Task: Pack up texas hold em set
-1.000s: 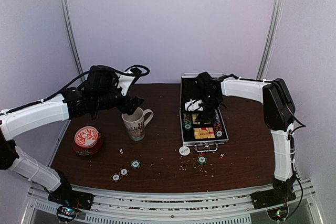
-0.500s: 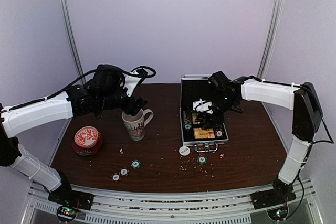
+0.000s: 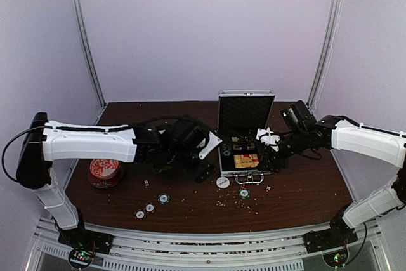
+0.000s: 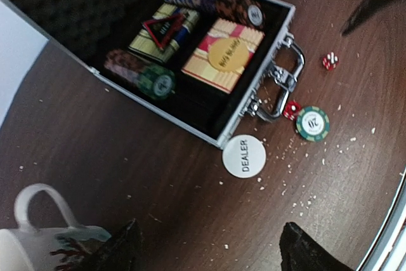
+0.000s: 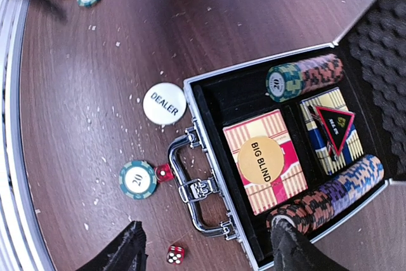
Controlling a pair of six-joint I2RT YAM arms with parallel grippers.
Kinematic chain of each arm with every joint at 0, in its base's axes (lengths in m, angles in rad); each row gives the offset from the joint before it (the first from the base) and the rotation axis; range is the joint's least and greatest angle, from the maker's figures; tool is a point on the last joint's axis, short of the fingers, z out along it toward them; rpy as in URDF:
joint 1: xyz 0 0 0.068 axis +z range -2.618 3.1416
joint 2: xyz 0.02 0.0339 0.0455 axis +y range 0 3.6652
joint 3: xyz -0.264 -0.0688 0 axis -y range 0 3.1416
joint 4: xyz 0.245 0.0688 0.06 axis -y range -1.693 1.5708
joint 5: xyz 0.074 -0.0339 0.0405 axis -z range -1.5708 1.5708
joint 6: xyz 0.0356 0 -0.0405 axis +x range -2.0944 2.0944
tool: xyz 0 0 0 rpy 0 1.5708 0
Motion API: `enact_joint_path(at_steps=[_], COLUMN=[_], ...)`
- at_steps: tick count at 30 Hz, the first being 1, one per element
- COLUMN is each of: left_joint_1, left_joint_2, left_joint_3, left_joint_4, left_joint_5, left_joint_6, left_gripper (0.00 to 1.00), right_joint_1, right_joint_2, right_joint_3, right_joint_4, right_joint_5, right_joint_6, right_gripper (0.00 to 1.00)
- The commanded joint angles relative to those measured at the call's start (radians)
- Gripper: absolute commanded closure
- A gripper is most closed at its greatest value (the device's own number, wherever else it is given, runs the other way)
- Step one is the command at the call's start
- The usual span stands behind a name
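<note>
Left claw (image 4: 212, 249) and right claw (image 5: 209, 245), both spread empty, flank the open briefcase (image 3: 246, 113); the dealer button (image 4: 244, 155) by its handle probably needs a centred pinch.

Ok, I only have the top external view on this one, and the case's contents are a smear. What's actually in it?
Observer: The right wrist view shows the case holding two rows of chips, a striped card box under a BIG BLIND disc, and a blue-yellow card box.
Operator: The white disc out front?
Observer: The white disc reads DEALER; it lies outside the case, by its front corner.
Operator: Anything hidden under the left arm?
Observer: The left wrist view catches a white mug beside the open left tool.
</note>
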Motion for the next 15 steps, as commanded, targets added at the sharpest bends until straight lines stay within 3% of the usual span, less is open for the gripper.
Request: enact_joint_path(at_steps=[1, 4, 15], left_joint_1=[-0.024, -0.030, -0.030], left_joint_2=[0.101, 0.163, 0.332], left_joint_3=[0.036, 0.036, 0.064], left_joint_4=[0.008, 0.059, 0.207], left_joint_5=[0.022, 0.053, 0.059], left_joint_6=[-0.067, -0.082, -0.130], left_gripper=[0.24, 0.25, 0.21], right_joint_1=[-0.037, -0.090, -0.095], right_joint_2=[-0.100, -0.150, -0.096], right_joint_3=[-0.044, -0.103, -0.161], right_joint_4=[0.098, 0.205, 0.300], right_joint_5=[-0.003, -0.008, 0.168], right_joint_6=[0.144, 0.206, 0.124], right_gripper=[0.31, 0.30, 0.29])
